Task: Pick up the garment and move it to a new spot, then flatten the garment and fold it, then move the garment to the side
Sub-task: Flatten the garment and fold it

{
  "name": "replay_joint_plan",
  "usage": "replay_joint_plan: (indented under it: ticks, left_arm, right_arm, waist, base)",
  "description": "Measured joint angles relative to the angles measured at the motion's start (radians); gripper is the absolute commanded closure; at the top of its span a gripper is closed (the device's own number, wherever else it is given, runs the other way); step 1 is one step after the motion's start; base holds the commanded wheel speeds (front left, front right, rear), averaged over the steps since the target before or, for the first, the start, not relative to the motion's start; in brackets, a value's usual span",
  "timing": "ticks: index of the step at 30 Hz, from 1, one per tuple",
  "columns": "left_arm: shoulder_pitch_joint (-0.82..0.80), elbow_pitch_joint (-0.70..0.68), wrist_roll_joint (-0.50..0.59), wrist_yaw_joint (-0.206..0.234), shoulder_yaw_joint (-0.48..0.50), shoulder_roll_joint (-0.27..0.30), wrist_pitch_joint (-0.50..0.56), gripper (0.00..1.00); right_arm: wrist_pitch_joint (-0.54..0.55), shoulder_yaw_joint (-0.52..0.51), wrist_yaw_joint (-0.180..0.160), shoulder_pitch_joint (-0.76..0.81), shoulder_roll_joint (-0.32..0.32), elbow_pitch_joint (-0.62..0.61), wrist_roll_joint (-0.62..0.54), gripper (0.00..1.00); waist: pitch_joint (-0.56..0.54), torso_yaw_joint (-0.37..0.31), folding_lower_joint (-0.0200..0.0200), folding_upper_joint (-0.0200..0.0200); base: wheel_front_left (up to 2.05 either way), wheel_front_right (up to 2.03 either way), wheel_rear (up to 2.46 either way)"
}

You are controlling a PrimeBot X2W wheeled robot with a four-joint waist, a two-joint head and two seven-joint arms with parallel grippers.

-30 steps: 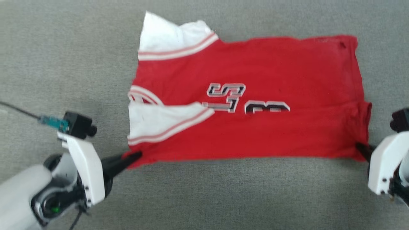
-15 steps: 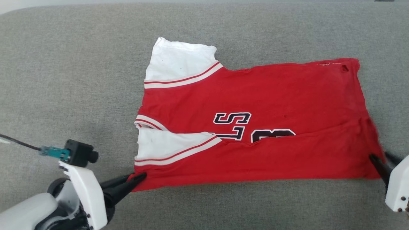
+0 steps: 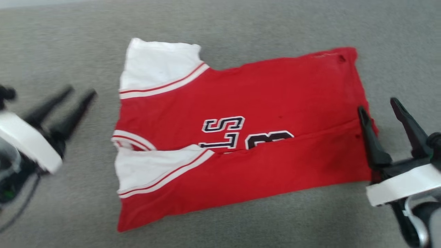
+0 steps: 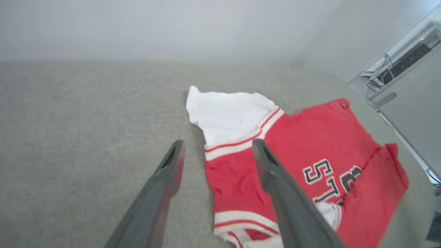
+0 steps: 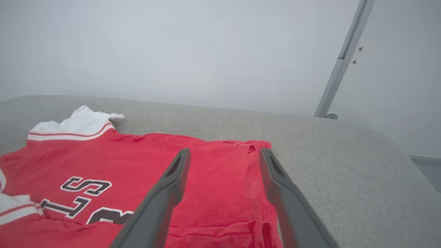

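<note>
The red garment lies spread on the grey cloth surface, its near long edge folded up over the black-and-white lettering, white sleeve ends at its left. My left gripper is open and raised, left of the shirt and apart from it. Over the shirt's right edge my right gripper stands open, holding nothing. In the left wrist view the garment lies beyond the open left gripper. Through the right wrist camera the garment spreads under the open right gripper.
The grey surface's far edge meets a pale wall. A metal post stands past its right end. A frame with cables shows at the upper right of the left wrist view.
Both grippers have let go of the shirt's near corners, opened and lifted away. The near folded edge now lies on the surface. The head camera has also shifted.
</note>
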Motion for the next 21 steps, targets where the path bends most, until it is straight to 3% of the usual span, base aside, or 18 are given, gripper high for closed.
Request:
replay_joint_plan:
  ticks: [6,15,21]
  left_arm:
    - [-0.176,0.135,0.023,0.000,0.045,-0.024,0.035,0.00]
    - [-0.432,0.319,0.023,0.000,-0.038,-0.038,0.447,0.00]
    - [-0.509,0.396,0.030,0.000,-0.085,-0.035,0.615,0.00]
  right_arm:
    - [-0.211,0.045,0.000,-0.045,0.096,0.069,-0.037,0.00]
    - [-0.324,0.090,0.000,-0.070,0.156,0.174,-0.033,0.00]
    - [-0.348,0.106,0.000,-0.079,0.165,0.211,-0.024,0.00]
  waist:
    - [0.055,-0.077,0.0000,0.0000]
    - [0.179,-0.202,0.0001,0.0000]
    - [0.215,-0.244,0.0000,0.0000]
  base:
    - [0.00,0.00,0.00]
    - [0.00,0.00,0.00]
    - [0.00,0.00,0.00]
